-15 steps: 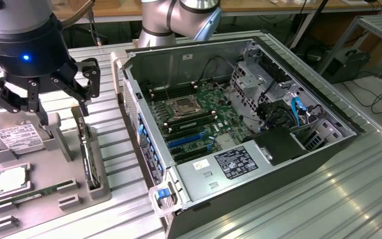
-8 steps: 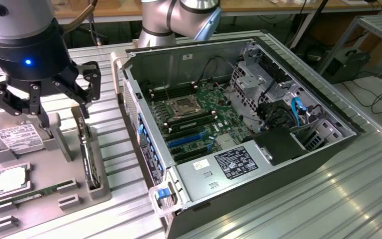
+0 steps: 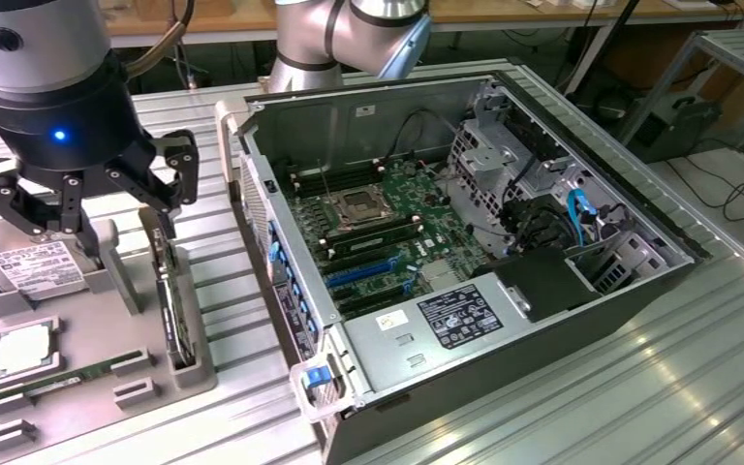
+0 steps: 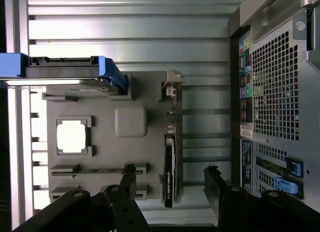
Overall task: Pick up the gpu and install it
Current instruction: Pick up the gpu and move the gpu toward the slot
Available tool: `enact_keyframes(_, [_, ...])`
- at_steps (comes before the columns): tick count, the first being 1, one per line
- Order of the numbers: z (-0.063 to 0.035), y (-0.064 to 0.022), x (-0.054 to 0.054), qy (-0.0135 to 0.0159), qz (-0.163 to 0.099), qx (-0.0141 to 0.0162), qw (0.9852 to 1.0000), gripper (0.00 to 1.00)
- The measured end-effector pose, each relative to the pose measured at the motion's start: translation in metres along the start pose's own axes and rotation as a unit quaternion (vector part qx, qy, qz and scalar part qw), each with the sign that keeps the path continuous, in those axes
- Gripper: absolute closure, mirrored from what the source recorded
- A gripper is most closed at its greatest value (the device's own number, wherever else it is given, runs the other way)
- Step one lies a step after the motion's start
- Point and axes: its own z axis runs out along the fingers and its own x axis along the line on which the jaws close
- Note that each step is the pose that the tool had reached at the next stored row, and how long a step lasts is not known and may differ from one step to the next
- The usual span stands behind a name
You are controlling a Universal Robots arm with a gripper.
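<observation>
Gripper [image 3: 94,208] splayed above gpu [image 3: 175,310] | gpu edge-up, long axis along tray [image 3: 139,339]

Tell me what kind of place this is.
Probably a robotics lab or test bench for computer assembly. A robot's gripper hangs over a grey tray of computer parts, beside an open computer case on a ribbed metal table.

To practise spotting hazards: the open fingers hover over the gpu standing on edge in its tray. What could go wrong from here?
The gpu stands thin, on edge, so the fingers might close off-centre and tip it. One finger hangs over the gap between the gpu and the computer case, so it could clip the case wall.
</observation>
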Motion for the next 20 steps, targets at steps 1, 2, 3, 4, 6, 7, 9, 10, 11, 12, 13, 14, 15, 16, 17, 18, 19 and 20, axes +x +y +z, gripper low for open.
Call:
enact_keyframes(1, [0.0009, -0.0001, 0.0000, 0.0000, 0.000, 0.0000, 1.0000, 0.34])
enact_keyframes(2, [0.0018, -0.0001, 0.0001, 0.0000, 0.000, 0.0000, 1.0000, 0.34])
enact_keyframes(3, [0.0026, -0.0002, 0.0001, 0.0000, 0.000, 0.0000, 1.0000, 0.34])
enact_keyframes(4, [0.0035, -0.0002, 0.0001, 0.0000, 0.000, 0.0000, 1.0000, 0.34])
enact_keyframes(6, [0.0052, -0.0003, 0.0002, 0.0000, 0.000, 0.0000, 1.0000, 0.34])
enact_keyframes(7, [0.0057, -0.0003, 0.0002, 0.0000, 0.000, 0.0000, 1.0000, 0.34])
enact_keyframes(9, [0.0069, -0.0004, 0.0002, 0.0000, 0.000, 0.0001, 1.0000, 0.34])
enact_keyframes(10, [0.0074, -0.0005, 0.0002, 0.0000, 0.000, 0.0001, 1.0000, 0.34])
enact_keyframes(11, [0.0076, -0.0005, 0.0002, 0.0000, 0.000, 0.0002, 1.0000, 0.34])
enact_keyframes(12, [0.0077, -0.0005, 0.0003, 0.0001, 0.000, 0.0001, 1.0000, 0.34])
enact_keyframes(13, [0.0078, -0.0005, 0.0003, 0.0000, 0.000, 0.0001, 1.0000, 0.34])
enact_keyframes(14, [0.0078, -0.0005, 0.0003, 0.0000, 0.000, 0.0001, 1.0000, 0.34])
enact_keyframes(15, [0.0078, -0.0005, 0.0003, 0.0000, 0.000, 0.0001, 1.0000, 0.34])
enact_keyframes(16, [0.0080, -0.0005, 0.0003, 0.0000, 0.000, 0.0001, 1.0000, 0.34])
enact_keyframes(17, [0.0083, -0.0005, 0.0003, -0.0001, 0.000, 0.0001, 1.0000, 0.34])
enact_keyframes(18, [0.0085, -0.0005, 0.0003, -0.0001, 0.000, 0.0001, 1.0000, 0.34])
enact_keyframes(19, [0.0088, -0.0006, 0.0003, 0.0000, 0.000, 0.0001, 1.0000, 0.34])
enact_keyframes(20, [0.0090, -0.0006, 0.0003, 0.0000, 0.000, 0.0001, 1.0000, 0.34])
